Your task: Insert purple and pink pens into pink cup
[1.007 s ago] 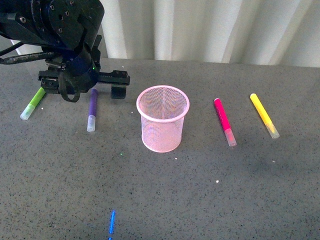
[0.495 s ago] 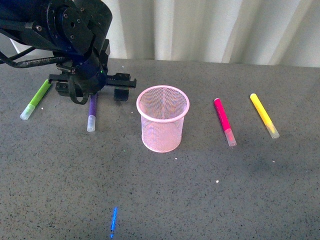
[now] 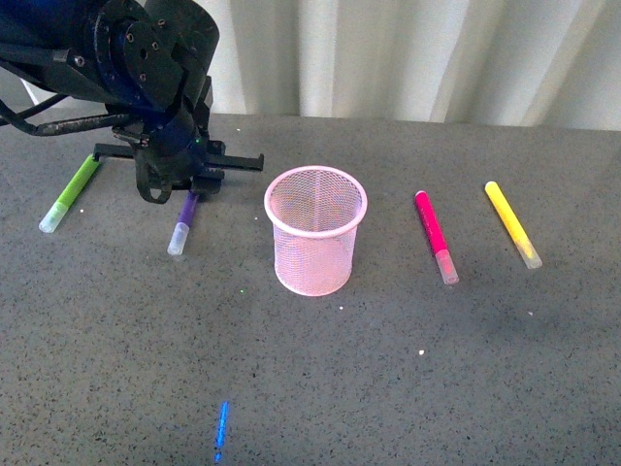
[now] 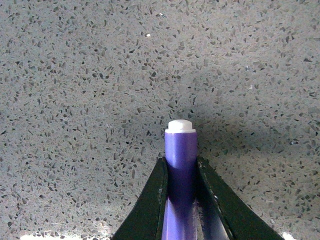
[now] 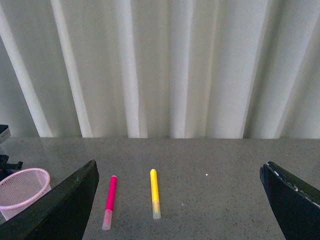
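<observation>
The purple pen (image 3: 182,222) lies left of the pink cup (image 3: 315,230), its clear cap toward me. My left gripper (image 3: 197,184) is shut on its far end; in the left wrist view the pen (image 4: 180,150) sits clamped between the black fingers (image 4: 153,200). The cup stands upright mid-table and looks empty; it also shows in the right wrist view (image 5: 22,186). The pink pen (image 3: 434,235) lies right of the cup, seen too in the right wrist view (image 5: 110,200). My right gripper (image 5: 180,200) is open and empty, held above the table, out of the front view.
A lime-green marker (image 3: 68,195) lies at far left, close to my left arm. A yellow marker (image 3: 512,224) lies right of the pink pen, also in the right wrist view (image 5: 155,192). A small blue glint shows near the front edge. Curtains hang behind the table.
My left gripper has shifted right over the purple pen and closed on its far end. The pen's far end has swung slightly toward the cup.
</observation>
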Robot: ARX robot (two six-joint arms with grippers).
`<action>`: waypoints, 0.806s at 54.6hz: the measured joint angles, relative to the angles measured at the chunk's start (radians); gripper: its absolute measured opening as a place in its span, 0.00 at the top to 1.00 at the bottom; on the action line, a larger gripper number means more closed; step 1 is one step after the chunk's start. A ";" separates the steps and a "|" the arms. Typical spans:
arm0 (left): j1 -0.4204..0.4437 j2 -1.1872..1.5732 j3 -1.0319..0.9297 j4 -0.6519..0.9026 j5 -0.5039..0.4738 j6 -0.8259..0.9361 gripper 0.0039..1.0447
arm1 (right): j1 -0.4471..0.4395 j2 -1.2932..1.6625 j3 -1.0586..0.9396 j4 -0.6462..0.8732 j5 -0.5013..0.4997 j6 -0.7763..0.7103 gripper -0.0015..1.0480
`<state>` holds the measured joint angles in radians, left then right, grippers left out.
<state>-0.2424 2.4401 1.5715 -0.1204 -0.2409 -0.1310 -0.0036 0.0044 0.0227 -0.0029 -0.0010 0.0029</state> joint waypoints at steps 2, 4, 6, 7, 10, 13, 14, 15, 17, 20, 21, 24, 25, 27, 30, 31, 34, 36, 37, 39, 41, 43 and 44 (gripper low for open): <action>0.000 0.000 -0.001 0.003 0.000 0.000 0.88 | 0.000 0.000 0.000 0.000 0.000 0.000 0.07; 0.001 0.000 -0.003 0.006 -0.002 0.000 0.88 | 0.000 0.000 0.000 0.000 0.000 0.000 0.07; 0.001 0.000 -0.007 0.012 -0.003 0.000 0.88 | 0.000 0.000 0.000 0.000 0.000 0.000 0.07; 0.001 0.000 -0.011 0.018 -0.003 0.000 0.88 | 0.000 0.000 0.000 0.000 0.000 0.000 0.07; 0.002 -0.003 -0.018 0.027 -0.003 -0.001 0.88 | 0.000 0.000 0.000 0.000 0.000 0.000 0.07; 0.005 -0.008 -0.027 0.039 -0.003 -0.002 0.88 | 0.000 0.000 0.000 0.000 0.000 0.000 0.07; 0.006 -0.011 -0.033 0.047 -0.003 -0.005 0.88 | 0.000 0.000 0.000 0.000 0.000 0.000 0.07; 0.007 -0.013 -0.037 0.051 -0.003 -0.006 0.88 | 0.000 0.000 0.000 0.000 0.000 0.000 0.07; 0.012 -0.026 -0.058 0.081 -0.003 -0.011 0.88 | 0.000 0.000 0.000 0.000 0.000 0.000 0.07; 0.016 -0.040 -0.079 0.110 -0.003 -0.018 0.88 | 0.000 0.000 0.000 0.000 0.000 0.000 0.07; 0.017 -0.045 -0.085 0.118 -0.003 -0.021 0.88 | 0.000 0.000 0.000 0.000 0.000 0.000 0.07; 0.024 -0.080 -0.124 0.176 -0.005 -0.024 0.88 | 0.000 0.000 0.000 0.000 0.000 0.000 0.07; 0.026 -0.096 -0.137 0.199 -0.010 -0.025 0.88 | 0.000 0.000 0.000 0.000 0.000 0.000 0.07; 0.029 -0.125 -0.158 0.234 -0.016 -0.028 0.88 | 0.000 0.000 0.000 0.000 0.000 0.000 0.07; 0.032 -0.170 -0.188 0.287 -0.025 -0.028 0.88 | 0.000 0.000 0.000 0.000 0.000 0.000 0.07; 0.034 -0.196 -0.204 0.315 -0.036 -0.024 0.88 | 0.000 0.000 0.000 0.000 0.000 0.000 0.07; 0.035 -0.250 -0.238 0.378 -0.060 -0.021 0.88 | 0.000 0.000 0.000 0.000 0.000 0.000 0.07; 0.035 -0.294 -0.264 0.427 -0.072 -0.020 0.88 | 0.000 0.000 0.000 0.000 0.000 0.000 0.07; 0.035 -0.322 -0.280 0.455 -0.079 -0.019 0.88 | 0.000 0.000 0.000 0.000 0.000 0.000 0.07; 0.033 -0.366 -0.307 0.494 -0.087 -0.019 0.88 | 0.000 0.000 0.000 0.000 0.000 0.000 0.07; 0.030 -0.407 -0.334 0.534 -0.091 -0.023 0.88 | 0.000 0.000 0.000 0.000 0.000 0.000 0.07; 0.024 -0.447 -0.360 0.565 -0.095 -0.029 0.88 | 0.000 0.000 0.000 0.000 0.000 0.000 0.07; 0.020 -0.471 -0.377 0.583 -0.098 -0.033 0.88 | 0.000 0.000 0.000 0.000 0.000 0.000 0.07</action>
<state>-0.2226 1.9690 1.1942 0.4625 -0.3393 -0.1638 -0.0036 0.0044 0.0227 -0.0029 -0.0010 0.0029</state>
